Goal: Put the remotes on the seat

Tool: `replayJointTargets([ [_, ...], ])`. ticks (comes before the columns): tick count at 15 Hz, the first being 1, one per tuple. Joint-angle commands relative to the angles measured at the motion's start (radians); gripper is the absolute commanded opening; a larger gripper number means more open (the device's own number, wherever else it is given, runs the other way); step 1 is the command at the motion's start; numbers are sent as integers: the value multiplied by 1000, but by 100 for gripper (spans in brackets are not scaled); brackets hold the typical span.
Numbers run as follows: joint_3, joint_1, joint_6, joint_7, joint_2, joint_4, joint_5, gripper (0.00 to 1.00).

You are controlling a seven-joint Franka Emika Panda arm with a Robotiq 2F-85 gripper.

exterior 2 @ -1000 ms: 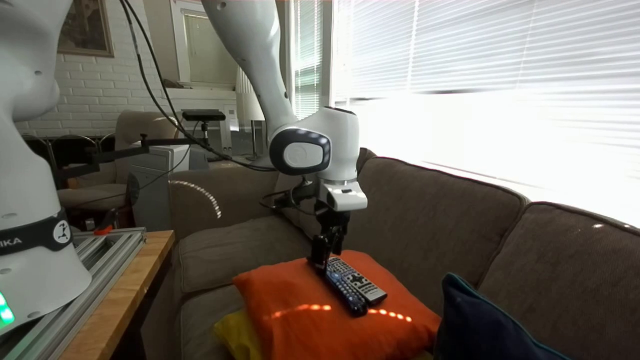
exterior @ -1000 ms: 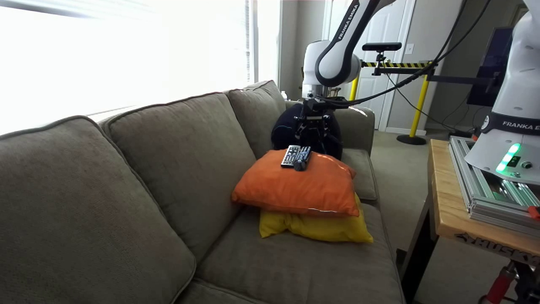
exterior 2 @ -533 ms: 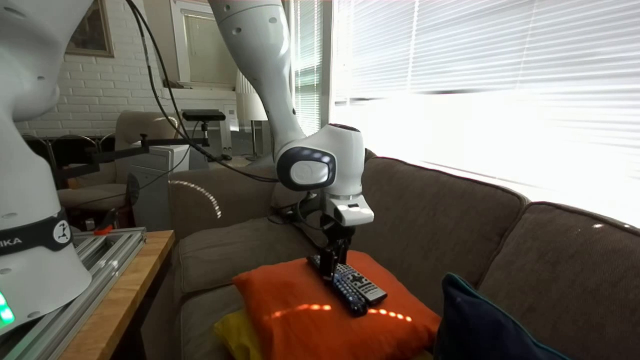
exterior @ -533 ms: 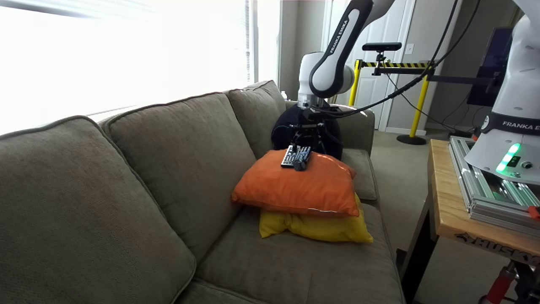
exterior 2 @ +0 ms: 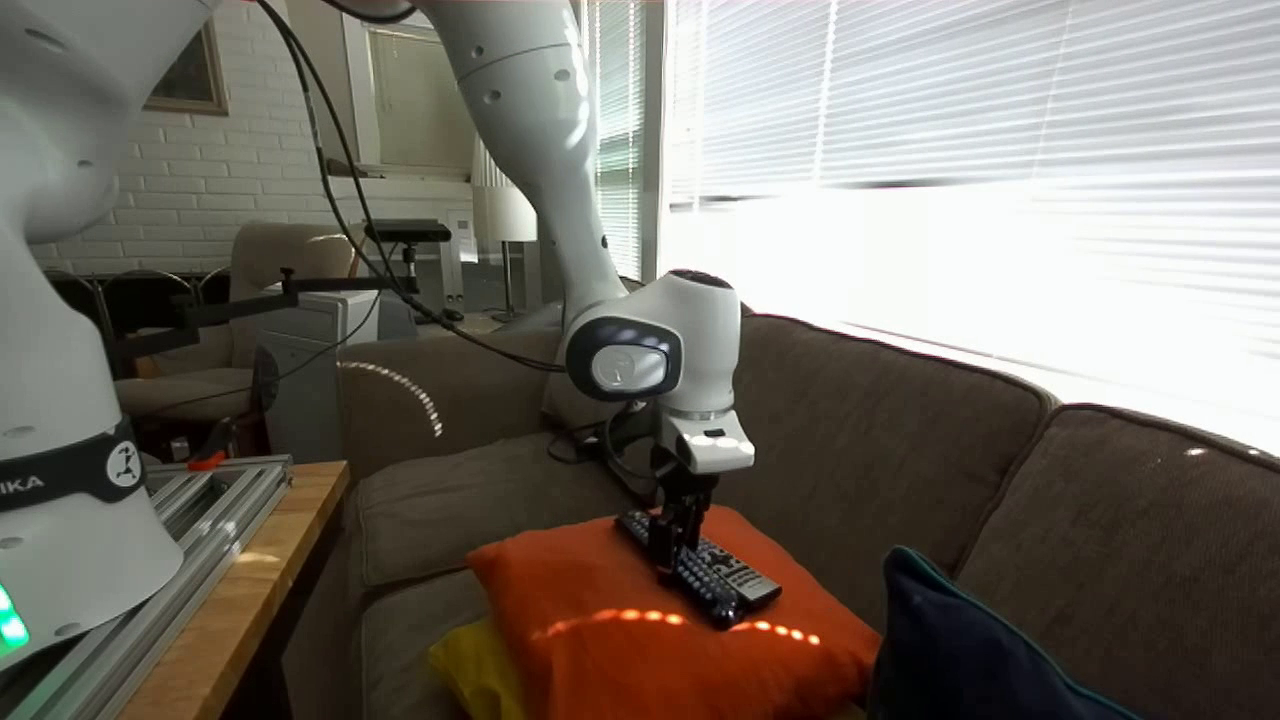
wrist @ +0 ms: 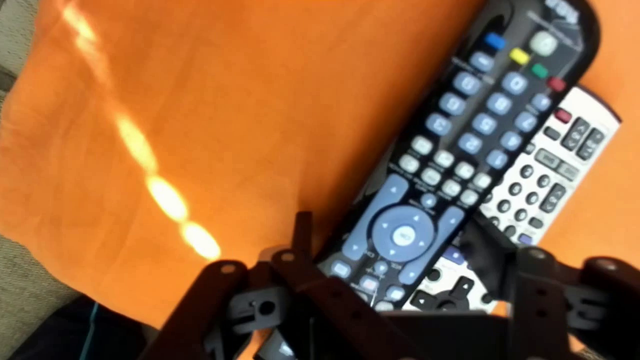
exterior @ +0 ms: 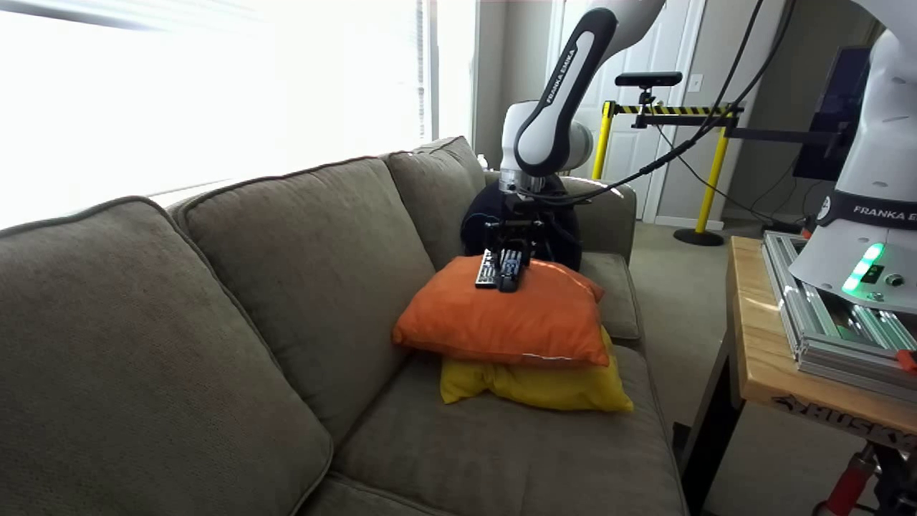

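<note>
– Orange pillow [exterior: 501, 319], in an exterior view: left to right?
– Pale remote [exterior: 486, 273], then dark remote [exterior: 509, 272], both toward its far edge; claw [wrist: 392, 231] spread astride the dark one.
– Handling?
– Likely light, stiff, slick; pinch long sides mid-length. Pillow may give.

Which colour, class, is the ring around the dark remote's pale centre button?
The ring is greyish blue, clearest in the wrist view.
</note>
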Motion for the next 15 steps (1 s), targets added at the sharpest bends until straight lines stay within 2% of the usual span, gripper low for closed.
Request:
replayJointTargets([
  [1, 4, 5, 7, -33, 26, 34, 51, 45],
  [2, 2, 6, 5, -32, 21, 33, 53, 41],
  [6, -24, 31, -37, -12, -14, 14, 42, 35],
  [12, -140, 106, -143, 13, -140, -74, -25, 34],
  [15, -186, 100, -155, -27, -202, -119, -76, 34],
])
